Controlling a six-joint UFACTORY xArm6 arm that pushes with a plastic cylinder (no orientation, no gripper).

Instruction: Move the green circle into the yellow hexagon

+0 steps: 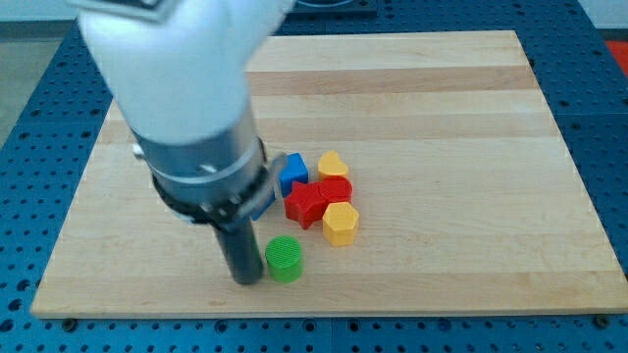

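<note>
The green circle (286,259) lies near the board's bottom edge, below and left of the block cluster. My tip (245,278) rests just left of it, touching or nearly touching its left side. The yellow hexagon (340,224) sits up and to the right of the green circle, at the bottom of the cluster, with a gap between them. My arm's wide body hides the green star and most of the blue triangle.
A red star (304,205) and another red block (337,189) touch the yellow hexagon's top. A blue cube (292,171) and a yellow heart (333,163) lie above them. The wooden board's (442,284) bottom edge is close below the green circle.
</note>
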